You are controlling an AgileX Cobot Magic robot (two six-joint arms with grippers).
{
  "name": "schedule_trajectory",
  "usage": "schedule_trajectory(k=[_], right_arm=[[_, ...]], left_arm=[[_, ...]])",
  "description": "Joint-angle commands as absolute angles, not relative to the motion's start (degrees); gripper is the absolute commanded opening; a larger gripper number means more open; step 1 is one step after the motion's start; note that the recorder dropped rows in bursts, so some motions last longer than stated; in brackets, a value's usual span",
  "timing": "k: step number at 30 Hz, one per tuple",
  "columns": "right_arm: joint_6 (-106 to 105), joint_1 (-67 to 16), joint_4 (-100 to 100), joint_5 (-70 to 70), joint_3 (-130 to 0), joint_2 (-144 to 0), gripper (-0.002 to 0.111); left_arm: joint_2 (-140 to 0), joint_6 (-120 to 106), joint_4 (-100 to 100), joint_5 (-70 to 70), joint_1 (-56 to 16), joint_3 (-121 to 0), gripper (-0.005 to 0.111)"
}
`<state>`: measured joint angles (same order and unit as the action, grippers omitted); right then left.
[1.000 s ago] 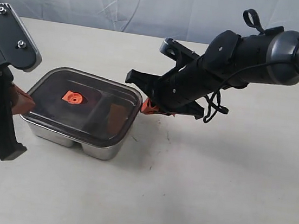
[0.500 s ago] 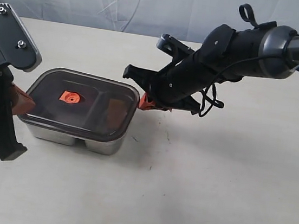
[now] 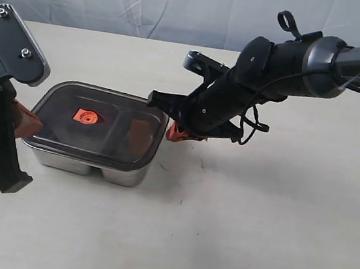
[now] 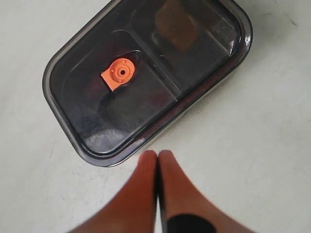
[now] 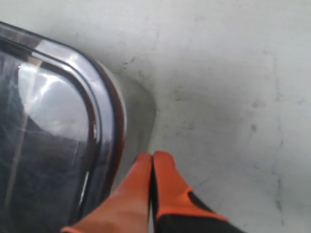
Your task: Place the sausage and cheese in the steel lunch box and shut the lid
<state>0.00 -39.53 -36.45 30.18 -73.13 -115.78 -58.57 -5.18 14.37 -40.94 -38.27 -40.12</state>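
Note:
The steel lunch box (image 3: 78, 163) stands left of centre with the dark translucent lid (image 3: 110, 140) lying on top of it, its orange valve tab (image 3: 87, 116) facing up. Through the lid (image 4: 146, 73) a brownish-yellow patch, the cheese (image 4: 177, 23), shows in one compartment. The sausage is hidden under the dark plastic. My left gripper (image 3: 25, 121) is shut and empty, its tips (image 4: 158, 155) just off the box's left end. My right gripper (image 3: 175, 132) is shut and empty, with its tips (image 5: 152, 156) down beside the box's right end wall (image 5: 140, 114).
The pale tabletop (image 3: 255, 216) spreads to the right and in front of the box. A light fabric backdrop (image 3: 150, 3) hangs behind the table. The right arm (image 3: 288, 59) reaches in from the upper right, above the table.
The right arm has swung a little to the left and its gripper has dropped lower beside the box's right end. The box has shifted slightly. The left gripper has stayed put.

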Motion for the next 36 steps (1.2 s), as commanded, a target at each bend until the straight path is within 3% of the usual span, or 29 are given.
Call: schedule_trajectory(k=[1, 8, 16, 28, 36], right_arm=[[7.3, -39.4, -26.5, 27.1, -73.5, -115.5, 0.000], [18.2, -39.4, -14.1, 23.4, -73.5, -110.8, 0.000], [18.2, -40.1, -19.6, 21.4, -73.5, -105.8, 0.000], [18.2, -44.2, -22.1, 18.3, -73.5, -108.0, 0.000], [18.0, -44.2, -22.7, 18.3, -73.5, -108.8, 0.000]], left_arm=[[-58.7, -4.8, 13.9, -40.0, -38.4, -40.0, 0.000], [-59.9, -4.8, 12.3, -36.6, -34.2, -40.0, 0.000], [-68.1, -5.1, 7.0, -29.4, -28.4, -40.0, 0.000], [-76.0, -5.1, 2.7, -22.4, -27.7, -40.0, 0.000], [-80.0, -5.7, -1.5, -20.9, -20.4, -40.0, 0.000]])
